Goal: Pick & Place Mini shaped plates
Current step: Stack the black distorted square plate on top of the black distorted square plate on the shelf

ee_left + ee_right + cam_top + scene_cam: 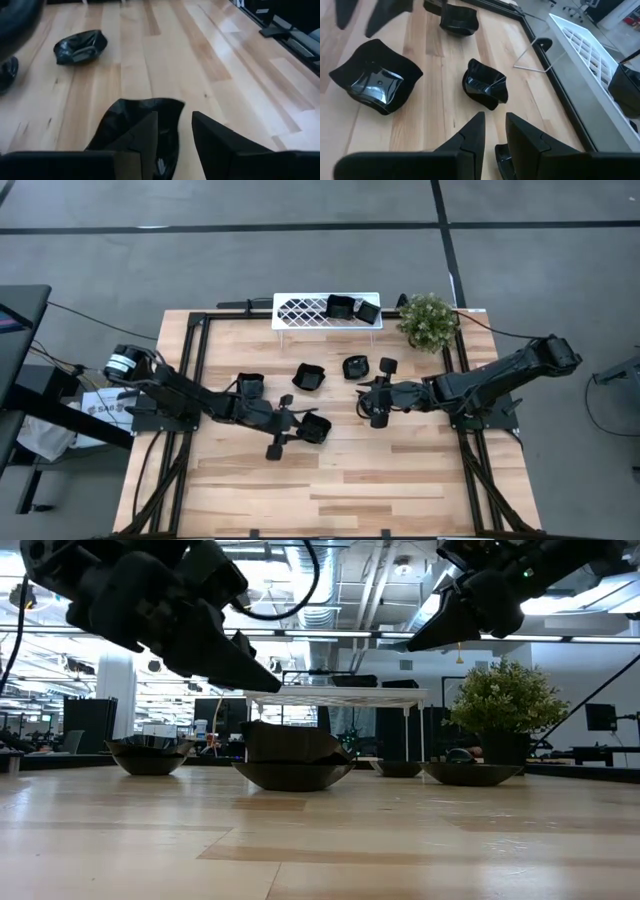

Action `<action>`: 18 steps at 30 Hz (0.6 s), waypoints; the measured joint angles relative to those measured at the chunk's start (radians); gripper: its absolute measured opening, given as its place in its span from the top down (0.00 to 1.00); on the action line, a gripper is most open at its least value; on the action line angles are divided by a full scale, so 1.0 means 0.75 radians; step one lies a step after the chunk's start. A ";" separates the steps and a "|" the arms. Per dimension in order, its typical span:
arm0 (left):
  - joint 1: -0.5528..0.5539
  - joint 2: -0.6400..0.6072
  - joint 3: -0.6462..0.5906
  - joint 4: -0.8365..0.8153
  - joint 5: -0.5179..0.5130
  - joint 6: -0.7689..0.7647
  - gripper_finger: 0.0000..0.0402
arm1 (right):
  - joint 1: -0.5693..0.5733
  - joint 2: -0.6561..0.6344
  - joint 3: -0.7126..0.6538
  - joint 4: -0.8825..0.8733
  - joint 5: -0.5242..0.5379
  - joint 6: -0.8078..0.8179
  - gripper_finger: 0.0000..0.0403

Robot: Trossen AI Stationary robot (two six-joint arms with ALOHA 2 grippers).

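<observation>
From above, a pale wooden worktop (330,480) is seen on a grey floor, with a white lattice rack (310,311) and a potted plant (428,320) at its far edge. Two mini shaped plates are held in the rack; five more lie mid-worktop.

At table height, an open ceiling with ducts is shown behind the plates.

By the left wrist, the left hand (172,135) is seen with parted fingers astride the rim of a squarish plate (125,120).

By the right wrist, the right hand (492,132) is seen above the wood, fingers narrowly apart, nothing held; a lobed plate (485,84) lies just beyond.
</observation>
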 joint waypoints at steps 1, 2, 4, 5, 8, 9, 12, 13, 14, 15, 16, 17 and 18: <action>0.012 -0.008 -0.009 -0.004 0.016 0.000 0.70 | 0.000 0.000 0.000 0.001 -0.001 0.000 0.82; 0.020 -0.010 -0.014 -0.006 0.030 0.000 0.70 | 0.001 0.000 0.000 0.000 -0.002 -0.001 0.82; 0.026 -0.011 -0.021 -0.003 0.056 0.028 0.70 | 0.001 0.000 0.000 -0.003 -0.003 -0.001 0.82; 0.025 -0.011 -0.028 -0.003 0.064 0.051 0.70 | 0.001 0.000 0.000 -0.002 -0.003 0.002 0.82; 0.013 -0.002 -0.053 -0.004 0.061 0.175 0.70 | 0.004 0.000 0.000 -0.009 -0.009 0.005 0.82; 0.007 -0.002 -0.064 -0.005 0.051 0.248 0.70 | 0.008 0.000 0.000 -0.009 -0.020 0.005 0.82; -0.017 -0.002 -0.078 -0.004 0.043 0.396 0.70 | 0.015 0.000 0.000 -0.017 -0.062 0.015 0.82; -0.025 -0.003 -0.078 0.008 0.036 0.413 0.70 | 0.017 0.000 0.000 -0.021 -0.063 0.018 0.82; -0.029 -0.003 -0.079 0.030 0.032 0.418 0.70 | 0.020 0.000 0.000 -0.026 -0.063 0.025 0.82; -0.032 -0.004 -0.078 0.057 0.028 0.425 0.70 | 0.025 0.000 0.000 -0.027 -0.063 0.026 0.82; -0.034 -0.005 -0.078 0.080 0.026 0.436 0.70 | 0.027 0.000 0.000 -0.028 -0.063 0.026 0.82; -0.035 -0.005 -0.078 0.098 0.024 0.452 0.70 | 0.026 0.000 0.000 -0.027 -0.063 0.026 0.82; -0.035 -0.005 -0.078 0.109 0.024 0.458 0.70 | 0.026 0.000 0.000 -0.027 -0.063 0.027 0.82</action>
